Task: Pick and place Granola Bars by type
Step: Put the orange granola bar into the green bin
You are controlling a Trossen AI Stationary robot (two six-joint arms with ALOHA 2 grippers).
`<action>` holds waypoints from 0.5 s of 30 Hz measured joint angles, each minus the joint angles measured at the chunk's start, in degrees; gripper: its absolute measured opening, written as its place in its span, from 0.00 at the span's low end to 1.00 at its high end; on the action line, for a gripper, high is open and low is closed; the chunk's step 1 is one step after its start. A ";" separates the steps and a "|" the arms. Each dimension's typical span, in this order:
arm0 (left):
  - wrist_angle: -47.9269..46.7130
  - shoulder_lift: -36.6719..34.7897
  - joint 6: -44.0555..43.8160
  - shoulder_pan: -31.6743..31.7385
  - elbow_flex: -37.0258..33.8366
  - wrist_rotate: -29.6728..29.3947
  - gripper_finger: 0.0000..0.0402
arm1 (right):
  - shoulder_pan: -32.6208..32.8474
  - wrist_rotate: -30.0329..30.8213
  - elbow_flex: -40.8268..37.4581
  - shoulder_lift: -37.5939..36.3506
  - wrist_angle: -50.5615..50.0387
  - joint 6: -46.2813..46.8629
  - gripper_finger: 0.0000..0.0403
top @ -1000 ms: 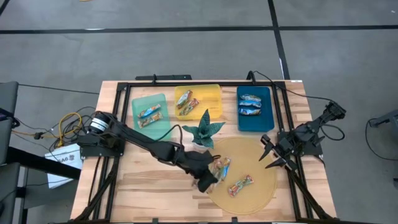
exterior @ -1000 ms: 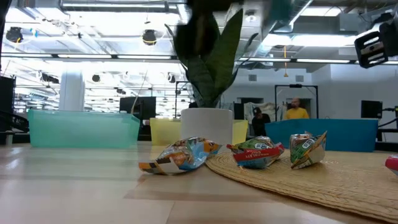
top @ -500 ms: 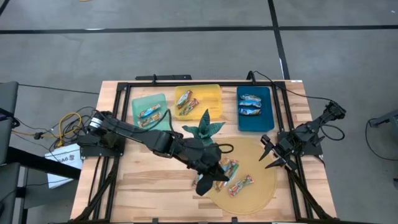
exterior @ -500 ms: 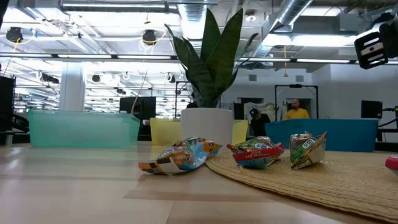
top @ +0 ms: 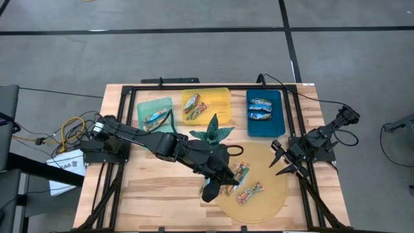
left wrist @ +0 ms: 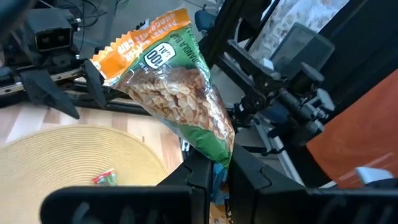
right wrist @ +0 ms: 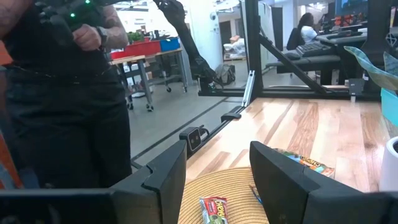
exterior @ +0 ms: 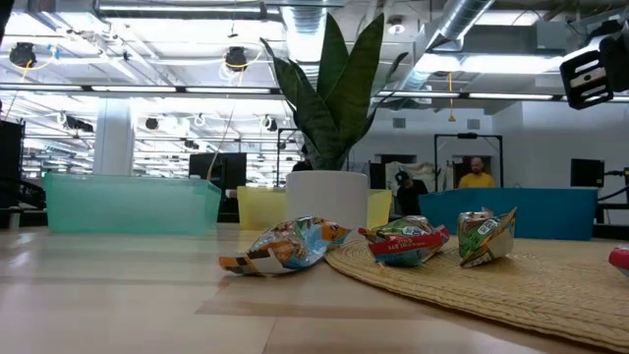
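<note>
The left hand [left wrist: 214,171] pinches one granola bar [left wrist: 177,93] by its crimped end above the woven mat [top: 272,169], light, crinkly and slippery, while the right hand [right wrist: 217,171] waits open, far right.

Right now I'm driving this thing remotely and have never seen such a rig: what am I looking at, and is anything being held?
Two dark robot arms work at a wooden table. The overhead picture shows everything; one camera sits at table height, and one on each wrist. The left hand is over the round woven mat, shut on a granola bar with an orange and green wrapper, seen close up in the left wrist picture. The right hand waits open at the mat's right edge. More bars lie on the mat, one near the left hand. Behind stand three trays, green, yellow and blue, each holding bars, plus a potted plant.
</note>
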 joint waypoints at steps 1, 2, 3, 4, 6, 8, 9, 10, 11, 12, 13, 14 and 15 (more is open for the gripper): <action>-0.26 0.00 0.23 0.00 0.00 -0.26 0.05 | 0.00 -0.01 0.00 0.00 0.00 0.00 0.42; -0.42 0.00 0.40 0.00 0.00 -0.30 0.05 | -0.02 0.00 0.00 0.00 0.00 -0.01 0.42; -0.41 0.02 0.65 0.00 0.00 -0.32 0.05 | -0.01 0.00 0.00 0.00 -0.01 -0.01 0.42; -0.40 0.02 1.00 0.00 0.00 -0.31 0.05 | 0.00 0.00 0.00 0.00 -0.03 0.00 0.42; -0.39 0.02 1.65 0.26 0.00 -0.36 0.05 | -0.02 0.00 0.00 0.00 -0.05 0.00 0.42; -0.47 0.02 2.10 0.74 0.00 -0.44 0.05 | -0.01 0.01 0.00 0.00 -0.07 -0.01 0.42; -0.74 0.02 2.49 1.08 0.00 -0.89 0.06 | -0.01 0.01 0.00 0.00 -0.07 0.00 0.42; -1.15 0.02 2.99 1.50 0.00 -1.58 0.06 | -0.01 0.02 0.00 0.00 -0.09 0.00 0.42; -1.63 0.02 3.48 1.98 0.00 -2.50 0.06 | -0.01 0.02 0.00 0.00 -0.09 0.00 0.42; -2.31 0.02 3.93 2.60 0.00 -3.47 0.05 | -0.01 0.02 0.00 0.00 -0.11 -0.01 0.42; -2.82 0.02 4.15 3.28 0.00 -4.36 0.05 | -0.01 0.02 0.00 0.00 -0.11 -0.02 0.42; -3.24 0.02 4.48 4.04 0.00 -5.06 0.05 | -0.01 0.02 0.00 0.00 -0.11 -0.02 0.42; -3.84 -0.07 4.90 4.78 0.00 -5.60 0.05 | 0.00 0.02 0.00 0.00 -0.12 0.00 0.42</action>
